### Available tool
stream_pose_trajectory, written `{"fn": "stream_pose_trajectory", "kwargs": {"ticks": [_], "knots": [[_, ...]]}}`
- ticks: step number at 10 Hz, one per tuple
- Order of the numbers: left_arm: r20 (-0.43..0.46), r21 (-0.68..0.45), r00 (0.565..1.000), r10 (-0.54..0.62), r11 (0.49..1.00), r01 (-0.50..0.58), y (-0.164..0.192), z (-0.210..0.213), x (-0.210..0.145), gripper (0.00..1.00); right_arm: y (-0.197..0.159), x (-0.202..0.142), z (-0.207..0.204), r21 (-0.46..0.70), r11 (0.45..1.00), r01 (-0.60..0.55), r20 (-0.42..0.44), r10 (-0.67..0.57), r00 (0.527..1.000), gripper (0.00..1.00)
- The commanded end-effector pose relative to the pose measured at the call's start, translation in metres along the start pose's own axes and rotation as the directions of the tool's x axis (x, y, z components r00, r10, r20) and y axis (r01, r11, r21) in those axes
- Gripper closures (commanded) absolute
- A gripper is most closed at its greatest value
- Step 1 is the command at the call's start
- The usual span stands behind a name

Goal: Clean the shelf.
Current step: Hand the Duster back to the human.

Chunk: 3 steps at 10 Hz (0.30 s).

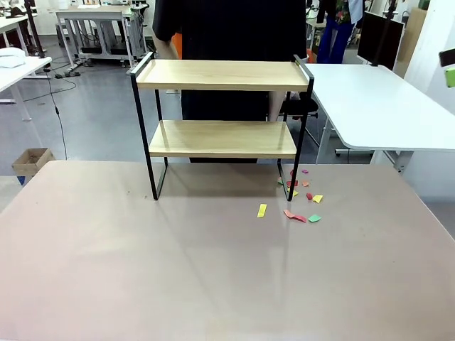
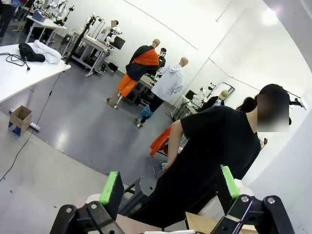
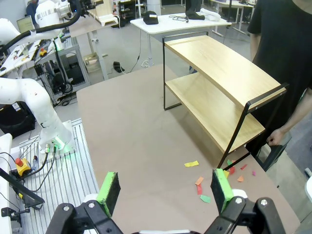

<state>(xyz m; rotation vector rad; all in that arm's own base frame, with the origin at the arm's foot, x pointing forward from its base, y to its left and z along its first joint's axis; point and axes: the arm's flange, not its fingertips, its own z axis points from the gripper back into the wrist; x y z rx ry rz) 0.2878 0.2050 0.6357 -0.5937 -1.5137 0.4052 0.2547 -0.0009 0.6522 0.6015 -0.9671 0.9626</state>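
The shelf [image 1: 222, 75] stands at the far middle of the table, a black frame with two bare wooden boards; the right wrist view has the shelf [image 3: 222, 68] at upper right. Several coloured paper scraps [image 1: 298, 193] lie on the table by its right front leg, and the same scraps [image 3: 214, 178] lie near the frame's foot. My left gripper [image 2: 169, 187] is open, held high and facing the person in black [image 2: 209, 156] beyond the table. My right gripper [image 3: 165, 187] is open above the table, nothing between its fingers.
The person [image 1: 227, 28] stands right behind the shelf, one hand [image 3: 274, 137] hanging near its end. A white table [image 1: 377, 103] lies at the right, another white table [image 1: 18, 67] at far left. A cardboard box [image 1: 30, 162] sits on the floor.
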Motion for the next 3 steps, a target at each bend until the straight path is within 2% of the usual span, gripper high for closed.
{"fn": "stream_pose_trajectory", "kwargs": {"ticks": [1,3], "knots": [[0.015,-0.003,1.0,0.003,1.0,-0.003,0.0015,0.0012,-0.0022,0.0,-0.0007,0.0019,0.0002,0.006,1.0,-0.008,0.008,0.008,1.0,0.0],[0.015,-0.003,1.0,0.003,1.0,-0.003,0.0015,0.0012,-0.0022,0.0,-0.0007,0.0019,0.0002,0.006,1.0,-0.008,0.008,0.008,1.0,0.0]]}}
